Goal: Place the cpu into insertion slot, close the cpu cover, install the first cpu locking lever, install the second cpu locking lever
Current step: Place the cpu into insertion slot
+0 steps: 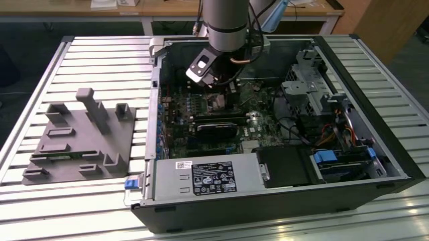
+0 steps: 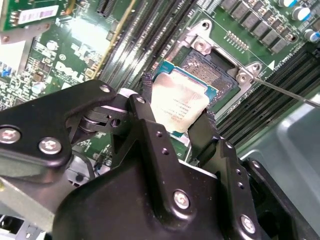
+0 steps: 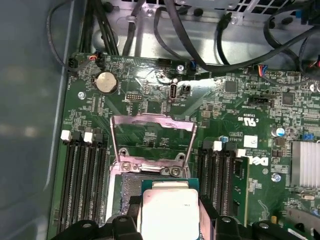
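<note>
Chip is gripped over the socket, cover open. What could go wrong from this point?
1. The cpu, held at two edges by the fingers, looks offset from the insertion slot; lowered like that, it could land askew and perhaps damage the slot.
2. The cpu cover lies open right beside the slot; the chip or fingers might catch its hinge edge.

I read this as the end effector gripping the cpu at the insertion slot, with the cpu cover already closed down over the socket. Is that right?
Not quite. The end effector does grip the cpu at the insertion slot, but the cpu cover is open, swung back off the socket. The first wrist view shows this.
</note>
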Controlling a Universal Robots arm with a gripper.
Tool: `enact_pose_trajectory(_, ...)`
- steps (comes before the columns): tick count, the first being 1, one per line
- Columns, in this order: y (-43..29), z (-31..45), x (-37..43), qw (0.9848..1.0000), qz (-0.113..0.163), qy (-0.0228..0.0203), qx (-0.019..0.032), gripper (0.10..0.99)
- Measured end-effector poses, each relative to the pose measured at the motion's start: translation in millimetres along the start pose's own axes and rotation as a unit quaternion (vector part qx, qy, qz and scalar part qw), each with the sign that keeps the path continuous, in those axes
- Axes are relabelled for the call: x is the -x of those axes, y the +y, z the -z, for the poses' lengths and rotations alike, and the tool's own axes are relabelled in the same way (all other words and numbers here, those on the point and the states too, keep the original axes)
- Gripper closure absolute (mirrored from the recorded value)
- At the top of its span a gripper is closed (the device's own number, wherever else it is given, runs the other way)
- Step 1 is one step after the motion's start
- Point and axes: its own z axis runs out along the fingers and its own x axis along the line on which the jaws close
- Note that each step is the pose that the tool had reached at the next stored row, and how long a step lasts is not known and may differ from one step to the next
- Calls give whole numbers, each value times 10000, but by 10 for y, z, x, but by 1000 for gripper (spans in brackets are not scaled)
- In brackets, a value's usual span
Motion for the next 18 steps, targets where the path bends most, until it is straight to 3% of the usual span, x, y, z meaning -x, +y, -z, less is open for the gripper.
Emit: enact_pose_trajectory(18, -49, -111, -142, 9993, -372, -33, -20, 549)
